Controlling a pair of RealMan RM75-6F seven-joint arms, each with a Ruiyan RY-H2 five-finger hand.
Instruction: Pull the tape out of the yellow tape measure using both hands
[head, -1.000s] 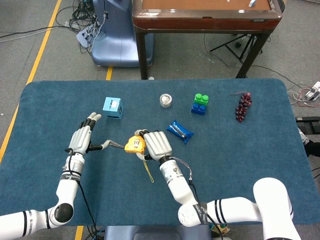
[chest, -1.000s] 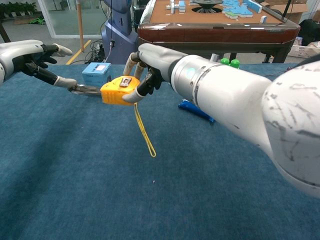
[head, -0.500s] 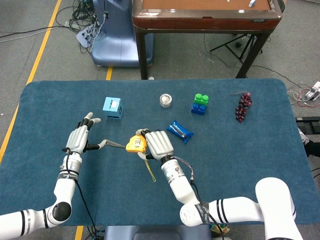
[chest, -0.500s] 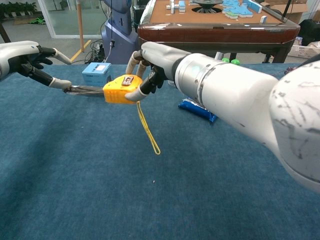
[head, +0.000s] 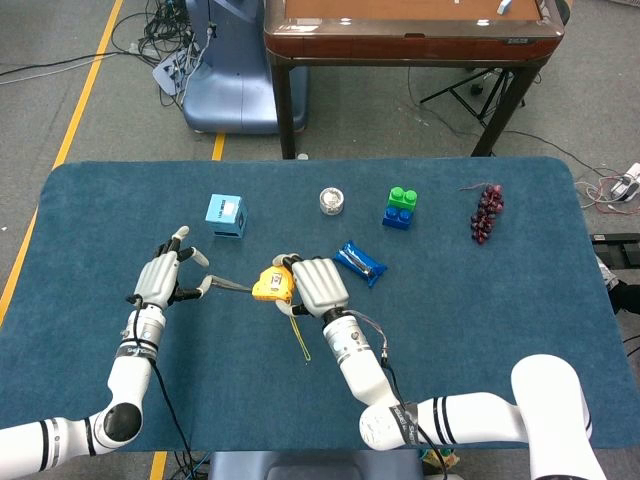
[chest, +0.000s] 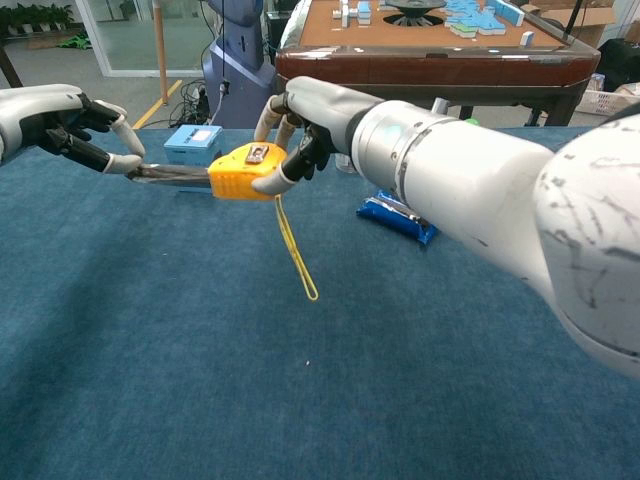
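Fingers of my right hand (chest: 300, 125) wrap the yellow tape measure (chest: 238, 171); left hand (chest: 75, 125) pinches the tape (chest: 170, 174) tip, little drawn out yet. Pull not yet begun, I judge; next, spread my hands apart

my arms are glossy white shells with black bands at the joints. the left hand (head: 163, 281) and right hand (head: 316, 287) have pale grey fingers over black palms. thin black cables run along both forearms and wrists.
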